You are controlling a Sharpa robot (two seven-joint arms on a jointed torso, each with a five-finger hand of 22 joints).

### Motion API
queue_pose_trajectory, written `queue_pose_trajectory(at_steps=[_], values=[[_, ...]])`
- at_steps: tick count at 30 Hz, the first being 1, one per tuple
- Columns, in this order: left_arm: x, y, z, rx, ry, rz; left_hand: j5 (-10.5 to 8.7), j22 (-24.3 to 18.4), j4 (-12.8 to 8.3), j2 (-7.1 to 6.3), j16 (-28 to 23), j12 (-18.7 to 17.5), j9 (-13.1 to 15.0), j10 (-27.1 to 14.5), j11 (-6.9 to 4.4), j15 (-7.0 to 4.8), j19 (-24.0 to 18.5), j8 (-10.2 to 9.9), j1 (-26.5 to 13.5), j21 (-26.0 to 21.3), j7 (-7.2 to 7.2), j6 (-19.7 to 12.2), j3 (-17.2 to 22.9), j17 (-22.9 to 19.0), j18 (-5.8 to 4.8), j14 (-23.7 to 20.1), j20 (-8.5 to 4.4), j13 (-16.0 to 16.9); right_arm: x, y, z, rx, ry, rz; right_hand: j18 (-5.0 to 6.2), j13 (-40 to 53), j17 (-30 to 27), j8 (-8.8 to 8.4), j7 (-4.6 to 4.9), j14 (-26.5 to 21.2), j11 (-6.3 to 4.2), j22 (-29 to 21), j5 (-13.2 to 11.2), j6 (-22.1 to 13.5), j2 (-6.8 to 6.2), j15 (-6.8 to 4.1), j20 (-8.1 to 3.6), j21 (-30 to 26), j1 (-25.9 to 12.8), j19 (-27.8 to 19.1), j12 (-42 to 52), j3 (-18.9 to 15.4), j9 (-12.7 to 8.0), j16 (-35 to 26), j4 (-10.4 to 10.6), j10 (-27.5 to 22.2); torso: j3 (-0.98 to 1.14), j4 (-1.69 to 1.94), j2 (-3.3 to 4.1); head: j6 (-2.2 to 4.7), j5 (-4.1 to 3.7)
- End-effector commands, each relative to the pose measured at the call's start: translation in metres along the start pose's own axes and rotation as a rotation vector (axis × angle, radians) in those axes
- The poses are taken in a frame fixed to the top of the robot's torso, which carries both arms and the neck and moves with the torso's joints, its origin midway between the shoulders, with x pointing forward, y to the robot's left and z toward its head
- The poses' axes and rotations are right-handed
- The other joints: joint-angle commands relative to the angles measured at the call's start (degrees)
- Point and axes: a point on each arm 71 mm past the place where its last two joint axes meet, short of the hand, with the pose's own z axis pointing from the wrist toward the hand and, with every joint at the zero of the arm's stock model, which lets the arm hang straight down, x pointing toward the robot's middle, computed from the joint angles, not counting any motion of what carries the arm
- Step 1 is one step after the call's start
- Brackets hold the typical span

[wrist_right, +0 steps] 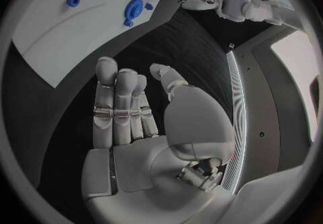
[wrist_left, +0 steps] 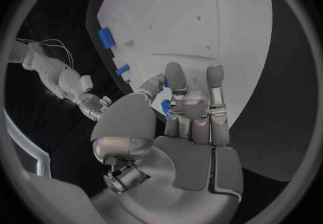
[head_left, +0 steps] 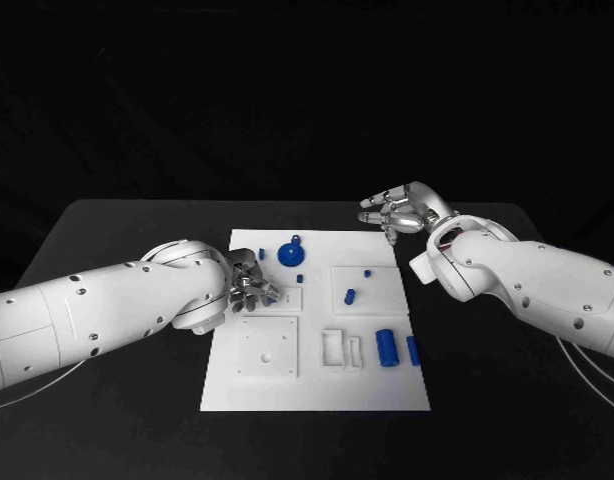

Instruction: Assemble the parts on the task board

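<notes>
The white task board (head_left: pixel 235 385) lies in the middle of the black table. On it are a round blue disc (head_left: pixel 294 254), a small peg (head_left: pixel 261 254), small pieces (head_left: pixel 349 295) and two blue cylinders (head_left: pixel 387 345) near its right edge. My left hand (head_left: pixel 247 281) hovers over the board's left side. In the left wrist view the left hand (wrist_left: pixel 191 113) pinches a small blue part (wrist_left: pixel 166 107) between thumb and fingers. My right hand (head_left: pixel 401 212) hangs over bare table beyond the board's far right corner. In the right wrist view the right hand (wrist_right: pixel 128 111) is half curled and holds nothing.
The board has a square plate with small holes at its near left and narrow slots (head_left: pixel 333 347) beside the cylinders. In the right wrist view the blue disc (wrist_right: pixel 132 7) and a blue ring (wrist_right: pixel 72 1) lie on the board (wrist_right: pixel 47 35). Black table surrounds the board.
</notes>
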Motion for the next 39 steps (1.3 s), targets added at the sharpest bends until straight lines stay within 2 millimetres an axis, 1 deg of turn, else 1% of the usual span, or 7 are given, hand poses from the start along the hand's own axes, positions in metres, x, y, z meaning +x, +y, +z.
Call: queue_pose_trajectory(at_steps=[1, 12, 20, 31, 35, 38, 39], values=[[0.0042, 0.0024, 0.0014, -0.016, 0.026, 0.002, -0.82, 1.1, -0.9, 1.39, -0.4, 0.0, 0.0, 1.8, -1.29, -0.28, 0.3, -0.1, 1.7, -0.2, -6.97, 14.0, 0.9, -0.2, -0.39, 0.0, 0.05, -0.1, 0.0016, 0.0002, -0.0001, -0.003, 0.014, 0.002, 0.82, 0.0, 0.1, -0.23, -0.14, 0.3, -0.04, -0.1, 0.2, 0.4, 0.01, -0.22, 0.0, -0.1, -0.6, 2.3, 0.3, 0.5, -0.1, -0.2, 0.0, -0.4, -0.01, 0.02, 0.0, 0.01, -0.12], [0.0018, 0.0039, 0.0039, -0.028, 0.027, -0.009, -6.32, 1.1, 1.5, 0.11, -1.2, -0.6, 0.2, 1.8, -1.28, -0.39, 0.4, -0.3, 2.1, -0.8, -6.9, 13.2, -2.0, -1.9, -0.68, -0.4, -0.17, -0.7, 0.0022, -0.0002, 0.0, -0.002, 0.016, 0.003, 0.81, 0.0, 0.1, -0.22, -0.15, 0.3, -0.04, -0.1, 0.3, 0.5, 0.01, -0.22, -0.01, -0.1, -0.7, 2.3, 0.3, 0.5, -0.1, -0.2, 0.1, -0.4, -0.02, 0.08, -0.06, -0.1, -0.2], [0.0003, 0.0046, 0.0049, -0.037, 0.022, -0.014, -6.56, 1.0, 3.4, -1.58, -3.3, -2.4, -0.3, 2.0, -1.03, -0.39, 0.4, -2.9, 3.2, -2.3, -6.36, 12.3, -2.7, -5.1, -0.85, -1.1, -0.35, -3.6, 0.0023, -0.0007, 0.0, 0.0, 0.017, 0.003, 0.8, 0.0, 0.1, -0.23, -0.16, 0.3, -0.05, -0.1, 0.4, 0.5, -0.02, -0.23, -0.02, 0.0, -0.8, 2.3, 0.4, 0.6, -0.1, -0.2, 0.1, -0.3, -0.03, 0.1, -0.03, -0.11, -0.29], [-0.002, 0.0062, 0.0054, -0.04, 0.004, -0.033, -7.0, 1.1, 4.1, -3.18, -4.0, -3.1, -1.0, 1.9, -0.77, -0.32, 0.5, -4.1, 3.2, -3.0, -6.1, 11.7, -3.2, -5.5, -0.85, -1.4, -0.29, -4.6, 0.0033, -0.0021, -0.0001, 0.004, 0.018, 0.004, 0.8, 0.0, 0.1, -0.23, -0.16, 0.3, -0.05, -0.1, 0.4, 0.5, -0.02, -0.23, -0.02, 0.0, -0.8, 2.3, 0.4, 0.6, -0.1, -0.2, 0.1, -0.3, -0.04, 0.11, -0.06, -0.14, -0.38], [-0.0023, 0.0065, 0.0054, -0.039, 0.002, -0.042, -12.7, 1.1, 7.4, -6.37, -4.0, -3.0, -1.1, 1.9, -0.82, -0.32, 0.6, -4.1, 1.9, -3.3, -6.28, 12.2, -4.5, -5.6, -0.85, -1.3, -0.26, -4.7, 0.0036, -0.0028, -0.0002, 0.005, 0.019, 0.004, 0.8, 0.0, 0.1, -0.24, -0.15, 0.3, -0.04, -0.1, 0.4, 0.4, -0.07, -0.24, -0.03, 0.0, -0.9, 2.3, 0.4, 0.6, -0.1, -0.2, 0.2, -0.3, -0.05, 0.09, -0.06, -0.13, -0.39], [-0.0024, 0.0068, 0.0052, -0.037, 0.002, -0.047, -16.92, 1.1, 13.1, -10.52, -4.0, -2.8, -1.3, 1.9, -0.78, -0.3, 0.7, -4.1, 2.5, -3.5, -6.28, 12.9, -3.2, -5.6, -0.85, -1.4, -0.24, -4.8, 0.0038, -0.0032, -0.0003, 0.006, 0.019, 0.005, 0.8, 0.0, 0.1, -0.24, -0.15, 0.3, -0.04, -0.1, 0.4, 0.4, -0.07, -0.24, -0.03, 0.0, -0.9, 2.3, 0.4, 0.6, -0.1, -0.2, 0.2, -0.3, -0.05, 0.1, -0.07, -0.08, -0.41], [-0.0025, 0.007, 0.0051, -0.037, 0.002, -0.048, -17.09, 1.1, 15.8, -11.58, -4.0, -2.8, -1.4, 1.9, -0.76, -0.29, 0.8, -4.1, 3.8, -3.5, -6.28, 13.1, -3.2, -5.6, -0.85, -1.4, -0.22, -4.8, 0.0039, -0.0033, -0.0004, 0.007, 0.019, 0.005, 0.8, 0.0, 0.1, -0.24, -0.15, 0.3, -0.04, -0.1, 0.4, 0.4, -0.07, -0.24, -0.03, 0.0, -0.9, 2.3, 0.4, 0.6, -0.1, -0.2, 0.2, -0.3, -0.06, 0.11, -0.07, -0.09, -0.42]])
